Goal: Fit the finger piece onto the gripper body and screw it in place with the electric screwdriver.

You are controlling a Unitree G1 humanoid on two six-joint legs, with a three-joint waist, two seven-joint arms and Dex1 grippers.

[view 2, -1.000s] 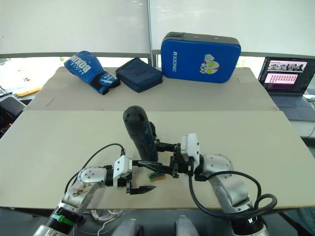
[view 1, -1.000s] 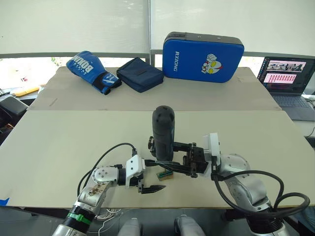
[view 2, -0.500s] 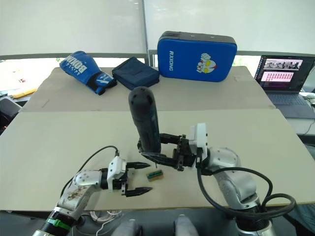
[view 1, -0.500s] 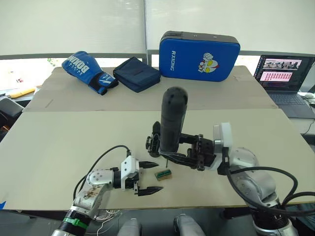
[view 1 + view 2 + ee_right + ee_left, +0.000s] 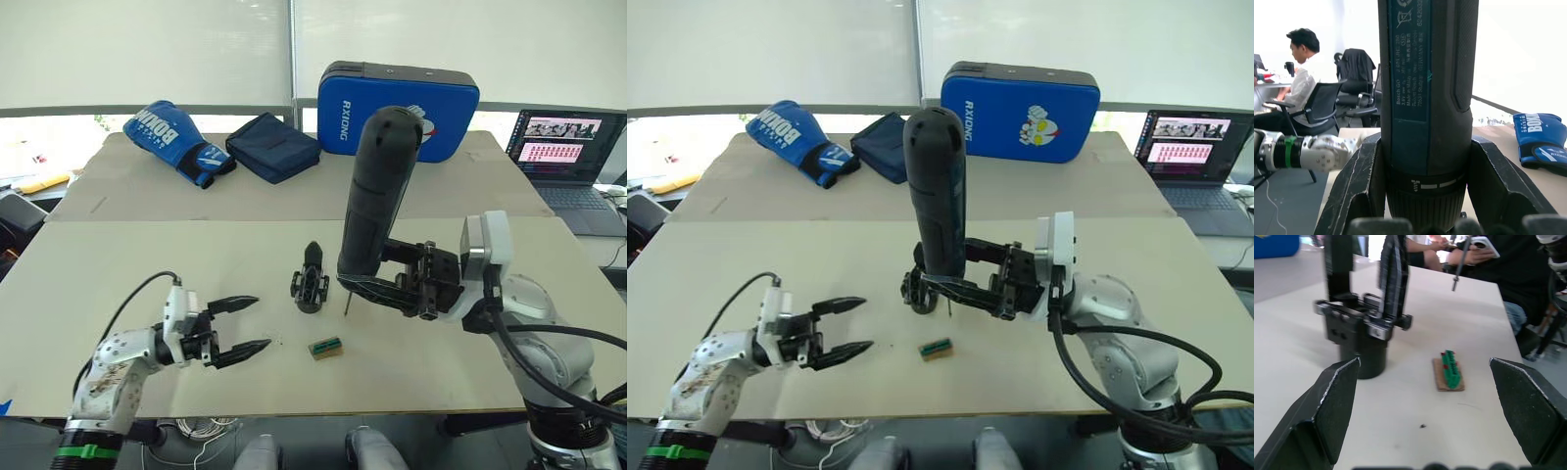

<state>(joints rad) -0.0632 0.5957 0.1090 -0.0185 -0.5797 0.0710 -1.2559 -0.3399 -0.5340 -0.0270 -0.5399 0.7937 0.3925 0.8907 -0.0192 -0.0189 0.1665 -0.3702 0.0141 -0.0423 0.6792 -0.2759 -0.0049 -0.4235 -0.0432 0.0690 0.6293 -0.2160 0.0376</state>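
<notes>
The right gripper point(image 5: 392, 284) is clamping the lower barrel of the electric screwdriver point(image 5: 377, 191), its two fingers pressing on either side of the dark body. The screwdriver's long axis is standing nearly upright, leaning slightly to the right at the top, with the rounded end up and the thin metal bit point(image 5: 346, 302) pointing down, its tip well above the table point(image 5: 147, 264).

The gripper body point(image 5: 310, 282) is sitting on the table just left of the bit, resting on its round base, its two pointed fingers aiming upward and away. The small green-and-tan block point(image 5: 325, 347) is lying flat near it, on the near side.

The left gripper point(image 5: 247, 325) is hovering to the left, well apart from the gripper body, its fingers spread wide and empty, tips pointing right.
</notes>
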